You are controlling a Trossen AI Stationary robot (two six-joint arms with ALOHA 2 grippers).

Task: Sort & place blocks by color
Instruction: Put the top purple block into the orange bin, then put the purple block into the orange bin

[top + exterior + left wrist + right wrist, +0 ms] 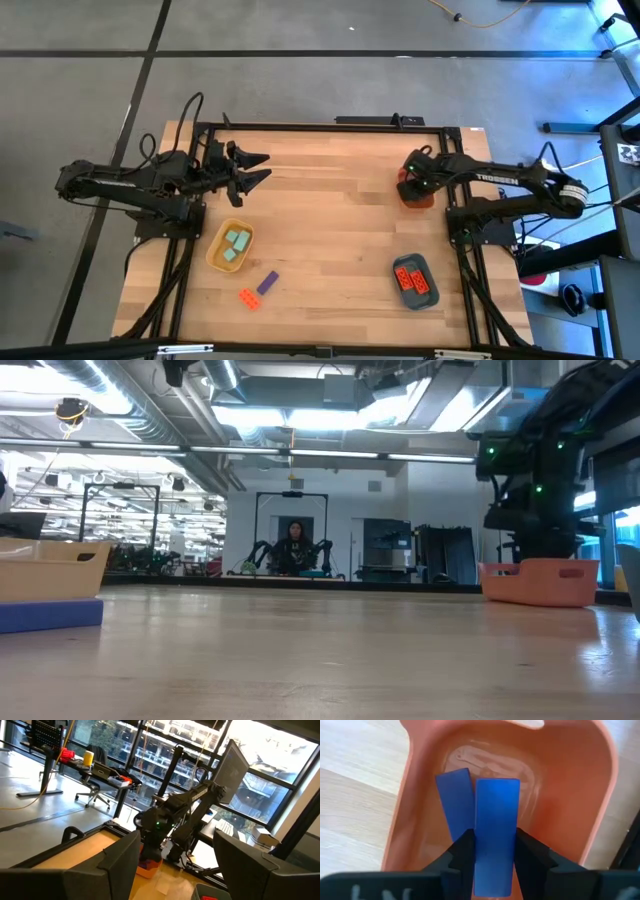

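The right gripper (492, 851) jaws pinch a purple block (495, 827) over the orange tray (580, 795); left jaws spread.

- Tabletop (330, 230): pale wood planks.
- Yellow tray (213, 252) near left edge.
- Orange tray (417, 198) at far right.
- Grey tray (428, 296) at near right.
- Purple block (267, 283) and red block (249, 298) lie loose, just beside each other.
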